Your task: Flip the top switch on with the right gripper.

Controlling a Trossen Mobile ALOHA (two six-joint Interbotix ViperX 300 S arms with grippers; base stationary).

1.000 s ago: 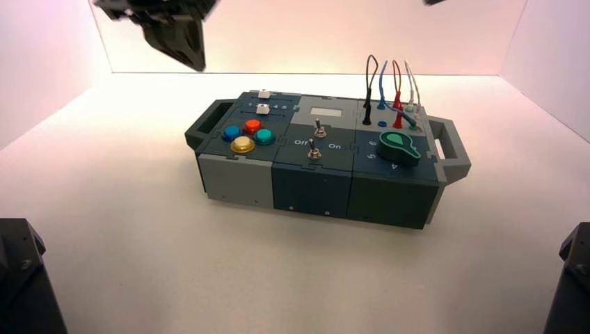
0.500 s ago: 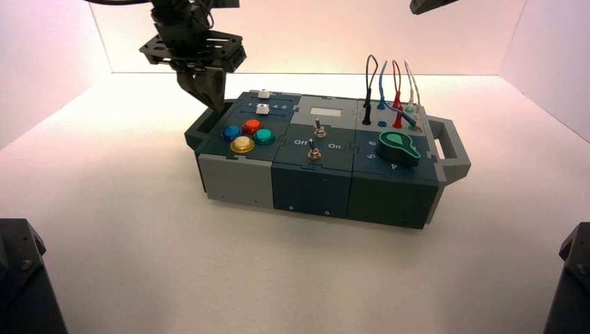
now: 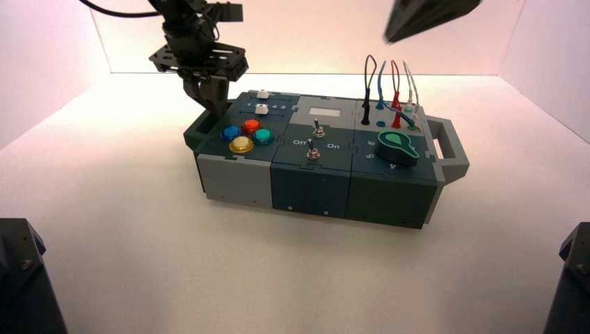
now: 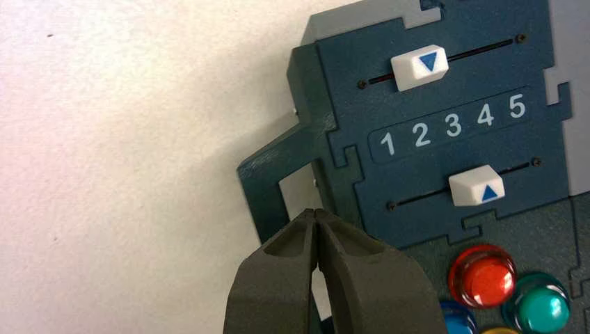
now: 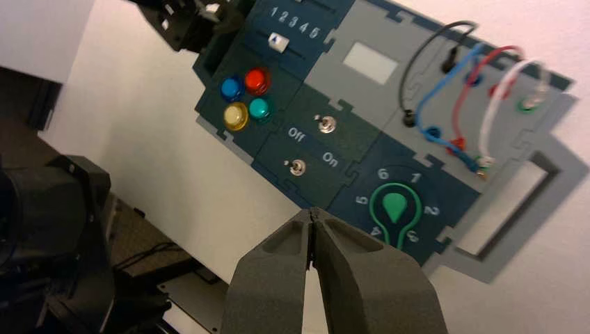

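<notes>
The top switch (image 3: 318,129) is a small metal toggle in the middle of the box (image 3: 236,177), farther back than the second toggle (image 3: 313,151). It also shows in the right wrist view (image 5: 325,124), above the "Off" and "On" lettering. My right gripper (image 3: 398,31) is high above the box's back right, shut and empty, well away from the switch. In its own view the gripper (image 5: 311,211) hovers off the box's front edge. My left gripper (image 3: 217,111) is shut and empty at the box's left handle (image 4: 268,174), tips (image 4: 316,212) over the handle opening.
On the box are two white sliders (image 4: 419,66) with numbers 1 to 5, coloured round buttons (image 3: 241,144), a green knob (image 3: 398,146), looped wires (image 3: 389,83) at the back right, and a right handle (image 3: 451,149). Black arm bases (image 3: 21,278) stand at both front corners.
My left gripper has come down from the top left to the box's left handle. My right gripper has come into view at the top right, lower and farther left.
</notes>
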